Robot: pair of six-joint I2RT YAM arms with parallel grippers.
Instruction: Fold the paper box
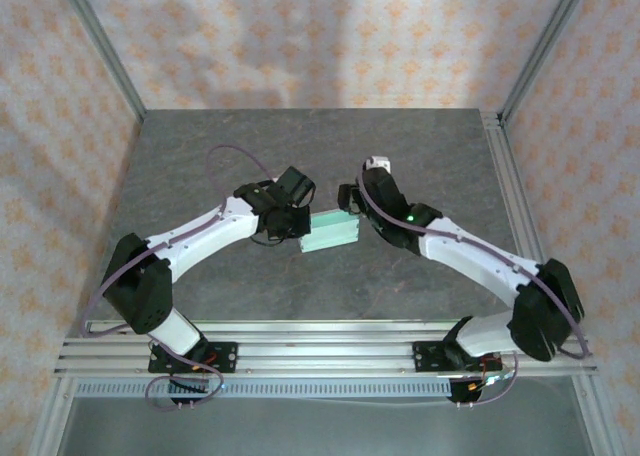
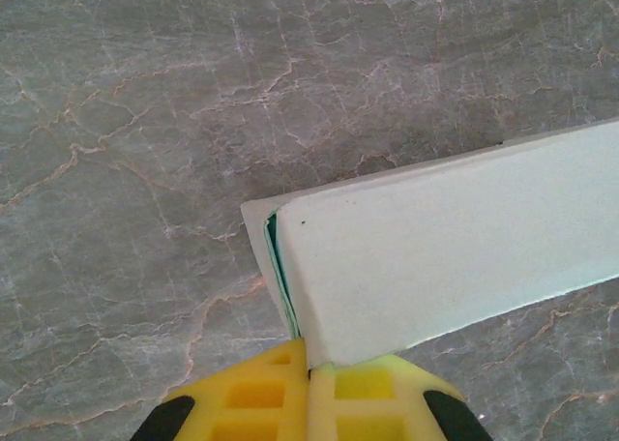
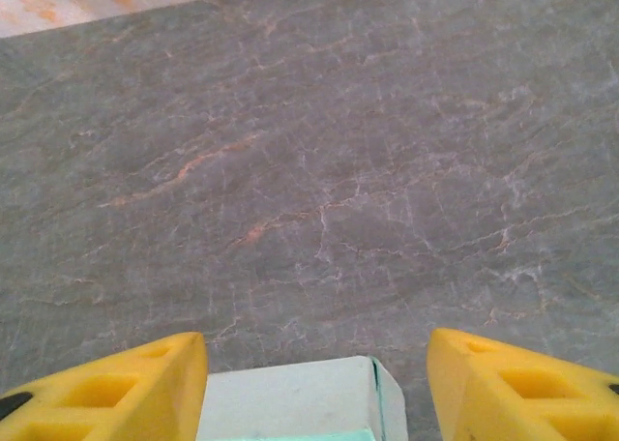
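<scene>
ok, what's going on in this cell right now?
A pale green box is held above the table, folded up into a flat rectangular shape. The left gripper is shut on one corner of it. The right gripper is open at the opposite end, with a finger on either side of the box and neither touching it.

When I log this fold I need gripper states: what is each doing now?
Left gripper: closed, pinching a corner of the paper box.
Right gripper: open, astride the box's other end.
</scene>
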